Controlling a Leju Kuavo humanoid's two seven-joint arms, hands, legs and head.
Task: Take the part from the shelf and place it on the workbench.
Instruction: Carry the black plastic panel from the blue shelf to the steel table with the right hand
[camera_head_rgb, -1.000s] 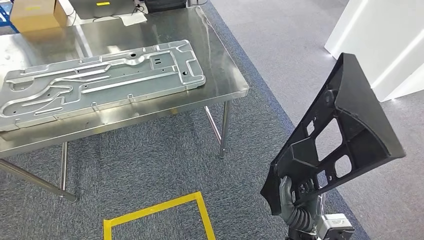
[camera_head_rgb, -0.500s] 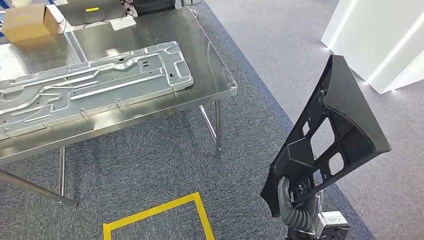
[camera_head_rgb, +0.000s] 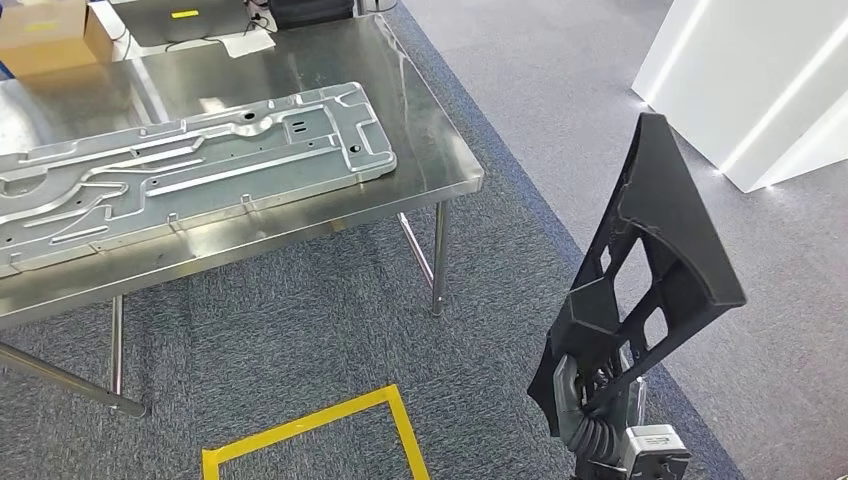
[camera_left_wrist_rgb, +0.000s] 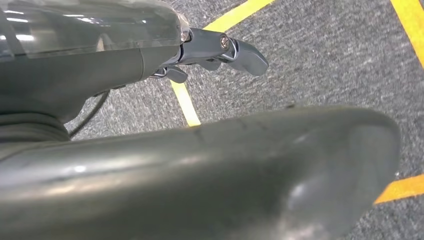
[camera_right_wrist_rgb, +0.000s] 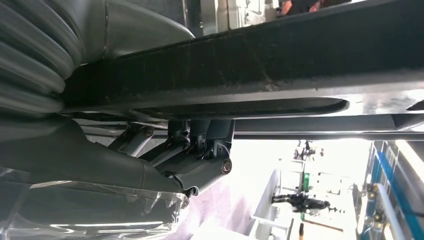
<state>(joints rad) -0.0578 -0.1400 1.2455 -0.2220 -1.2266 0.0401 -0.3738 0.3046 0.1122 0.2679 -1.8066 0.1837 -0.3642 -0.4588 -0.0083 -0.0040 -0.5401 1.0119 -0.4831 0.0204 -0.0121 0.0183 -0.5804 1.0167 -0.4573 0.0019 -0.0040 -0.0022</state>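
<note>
The part (camera_head_rgb: 655, 270) is a large black plastic bracket with cut-outs, standing upright at the right of the head view, above the carpet. My right hand (camera_head_rgb: 582, 388) grips its lower end from below. In the right wrist view the dark fingers (camera_right_wrist_rgb: 200, 145) wrap around an edge of the part (camera_right_wrist_rgb: 280, 55). The workbench (camera_head_rgb: 435, 120) is a steel table at the upper left, well apart from the part. My left hand (camera_left_wrist_rgb: 165, 55) hangs over the carpet, its fingers (camera_left_wrist_rgb: 235, 50) stretched out and holding nothing.
A long stamped silver metal panel (camera_head_rgb: 190, 165) covers much of the workbench. A cardboard box (camera_head_rgb: 45, 35) and a dark device (camera_head_rgb: 185, 18) sit at its back. Yellow floor tape (camera_head_rgb: 320, 425) marks a square on the carpet. A white wall (camera_head_rgb: 760, 80) stands at the right.
The whole view has shifted only slightly as the camera moved. The black part in my right hand has turned more edge-on and sits a little further left in the picture.
</note>
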